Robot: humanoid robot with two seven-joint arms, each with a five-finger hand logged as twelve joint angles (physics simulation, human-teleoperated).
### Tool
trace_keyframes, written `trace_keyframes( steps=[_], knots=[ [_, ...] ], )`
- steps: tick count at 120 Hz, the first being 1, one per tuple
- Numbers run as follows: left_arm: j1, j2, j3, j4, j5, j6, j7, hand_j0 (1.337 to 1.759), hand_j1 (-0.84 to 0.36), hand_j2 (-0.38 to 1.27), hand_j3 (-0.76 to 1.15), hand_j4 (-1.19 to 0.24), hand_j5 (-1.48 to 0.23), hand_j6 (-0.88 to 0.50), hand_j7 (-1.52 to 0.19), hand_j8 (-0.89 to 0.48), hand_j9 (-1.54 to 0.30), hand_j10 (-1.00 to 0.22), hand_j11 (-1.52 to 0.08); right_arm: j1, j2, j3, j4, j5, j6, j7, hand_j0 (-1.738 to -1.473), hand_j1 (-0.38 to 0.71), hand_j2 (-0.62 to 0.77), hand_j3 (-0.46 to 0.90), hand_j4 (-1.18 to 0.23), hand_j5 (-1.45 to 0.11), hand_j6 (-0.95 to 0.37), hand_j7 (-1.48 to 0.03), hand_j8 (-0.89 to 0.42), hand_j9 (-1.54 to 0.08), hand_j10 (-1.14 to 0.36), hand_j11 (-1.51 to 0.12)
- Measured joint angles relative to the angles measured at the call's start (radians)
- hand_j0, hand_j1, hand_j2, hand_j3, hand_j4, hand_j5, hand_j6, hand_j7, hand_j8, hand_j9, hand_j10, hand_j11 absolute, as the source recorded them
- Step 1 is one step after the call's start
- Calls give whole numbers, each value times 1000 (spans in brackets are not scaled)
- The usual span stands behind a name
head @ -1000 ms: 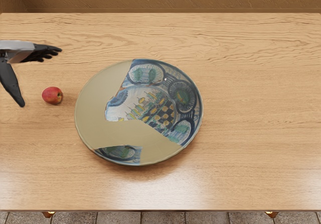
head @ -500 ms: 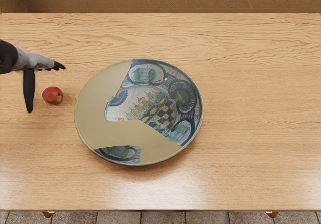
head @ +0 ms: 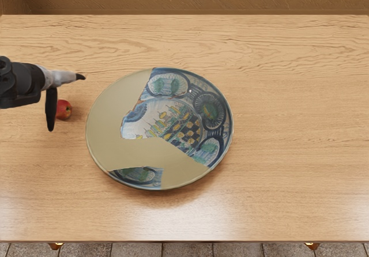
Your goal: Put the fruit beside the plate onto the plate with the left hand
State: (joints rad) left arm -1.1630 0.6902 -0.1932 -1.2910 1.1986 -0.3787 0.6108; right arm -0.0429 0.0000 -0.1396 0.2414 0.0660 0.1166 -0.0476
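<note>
Partly hidden, fruit [head: 65, 109] lies behind L fingers [head: 51, 110].

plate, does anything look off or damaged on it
On the plate the painted blue-green pattern is patchy: plain tan areas cover its left side and lower part, like missing texture. The rim looks round and unbroken. The fruit lies on the table beside it.

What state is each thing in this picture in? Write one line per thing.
left hand: open, holding nothing, thumb hanging in front of the fruit
fruit: on the table, left of the plate, not grasped
plate: flat on the table, fruit not yet on it
table: bears plate and fruit
</note>
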Motion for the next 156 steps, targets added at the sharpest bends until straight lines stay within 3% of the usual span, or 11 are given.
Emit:
trace_keyframes(
  steps=[43, 87, 125, 156],
  knots=[
    [28, 0, 21, 13, 20, 96, 0, 1658, 349, 2, 0, -5, -1, -6, 0, -6, 0, -4, 0, 0, 0, 0, 1, 0, 0, 0, -1658, -333, -3, 0, -13, -17, -13, -17, -13, -17, -13, -17],
    [58, -54, 50, 95, 61, 176, 0, 1658, 342, 3, 0, -11, -9, -13, -9, -13, -9, -11, -8, 0, 0, 0, 1, 0, 0, 0, -1658, -334, -3, 0, -13, -17, -13, -17, -13, -17, -13, -17],
    [45, -86, 77, 122, 78, 203, 0, 1658, 183, 31, 0, -146, -183, -147, -183, -147, -183, -145, -182, 0, 0, 1, 1, 0, 0, 0, -1658, -334, -3, 0, -13, -17, -12, -17, -12, -17, -12, -17],
    [59, -75, 94, 77, 137, 238, 0, 1658, 124, 41, 0, -195, -247, -197, -247, -196, -247, -194, -247, 1, 0, 2, 1, 0, 0, 0, -1658, -334, -3, 0, -13, -17, -12, -17, -12, -17, -13, -17]
  ],
)
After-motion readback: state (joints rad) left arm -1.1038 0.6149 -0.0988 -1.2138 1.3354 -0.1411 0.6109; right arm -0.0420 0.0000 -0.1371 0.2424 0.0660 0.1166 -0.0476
